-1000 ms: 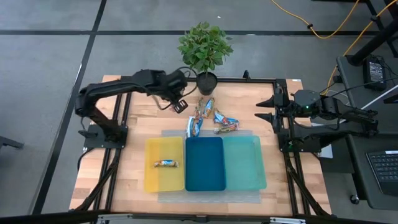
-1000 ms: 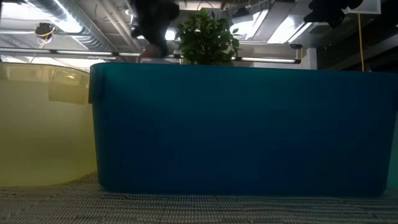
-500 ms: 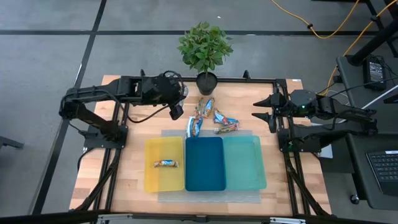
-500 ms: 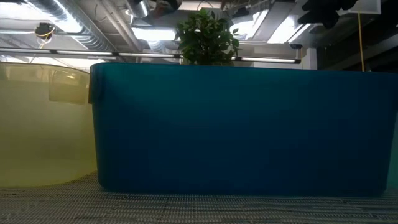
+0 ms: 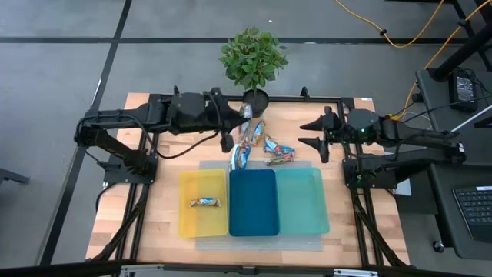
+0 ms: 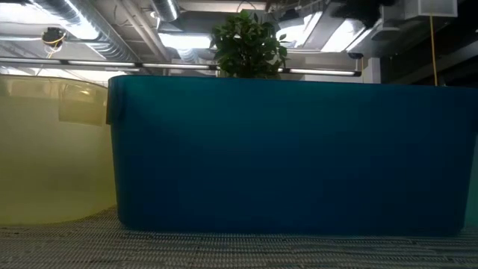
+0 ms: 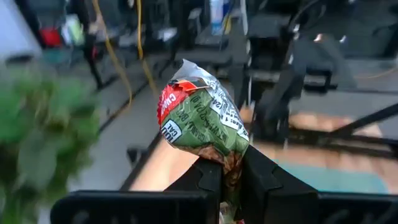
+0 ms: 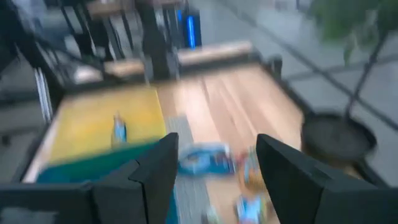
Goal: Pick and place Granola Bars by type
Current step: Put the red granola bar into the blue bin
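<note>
Left wrist view | left pincer [image 7: 227, 177] clamps green-and-red granola bar [image 7: 202, 118], print partly readable | right pincer [image 8: 214, 165] agape

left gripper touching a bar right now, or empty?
Touching. The left wrist view shows the left gripper shut on a green-wrapped granola bar, its fingers pinching the wrapper's lower end.

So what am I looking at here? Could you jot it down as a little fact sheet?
left gripper: shut on a green-and-red wrapped bar, held up near the potted plant
right gripper: open, empty, beside the loose bars
yellow tray: one bar inside
dark blue tray: no bars
teal tray: no bars
</note>
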